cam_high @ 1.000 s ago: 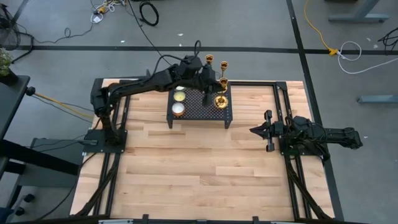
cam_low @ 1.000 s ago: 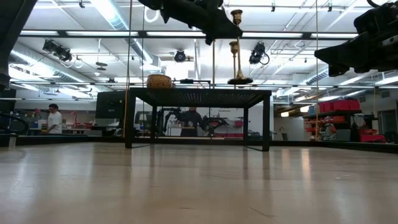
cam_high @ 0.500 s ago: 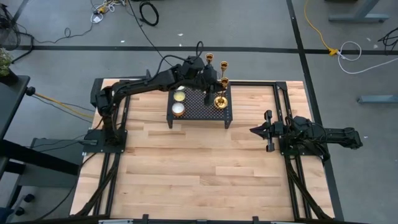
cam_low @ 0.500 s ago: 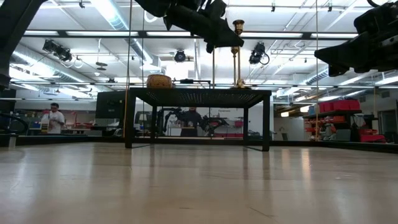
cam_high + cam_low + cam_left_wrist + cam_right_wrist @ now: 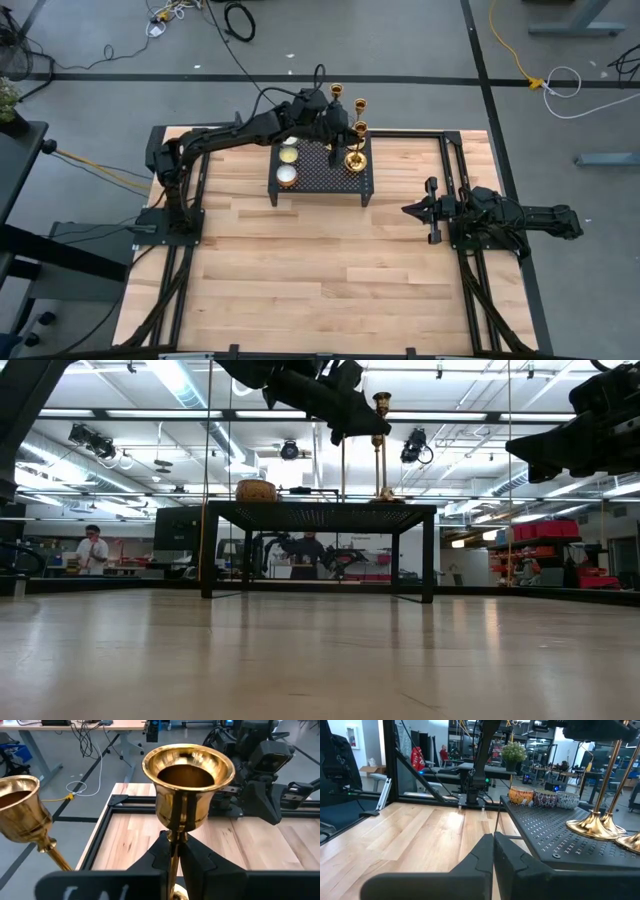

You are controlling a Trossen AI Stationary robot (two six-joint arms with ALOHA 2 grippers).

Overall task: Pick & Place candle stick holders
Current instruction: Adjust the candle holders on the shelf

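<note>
Three shiny gold candle stick holders point(image 5: 360, 127) stand close together at the right end of the black mesh rack point(image 5: 310, 183). My left gripper point(image 5: 173, 855) is shut on the thin stem of one holder point(image 5: 188, 785), just under its cup. In the low view that holder point(image 5: 380, 450) stands upright with its base on the rack top, and the left gripper point(image 5: 352, 422) is at its upper stem. A second cup point(image 5: 17, 815) is beside it. My right gripper point(image 5: 415, 209) rests shut, to the right of the rack and apart from it.
Small round bowls point(image 5: 287, 176) sit on the rack's left part. The right wrist view shows flared gold bases point(image 5: 592, 825) on the mesh top. Bare wooden table point(image 5: 320, 270) lies in front of the rack. A person point(image 5: 92, 548) stands far off in the room.
The left gripper lowered the held candle stick holder until its base reached the rack top, and is still moving slowly. The right arm has not moved.
</note>
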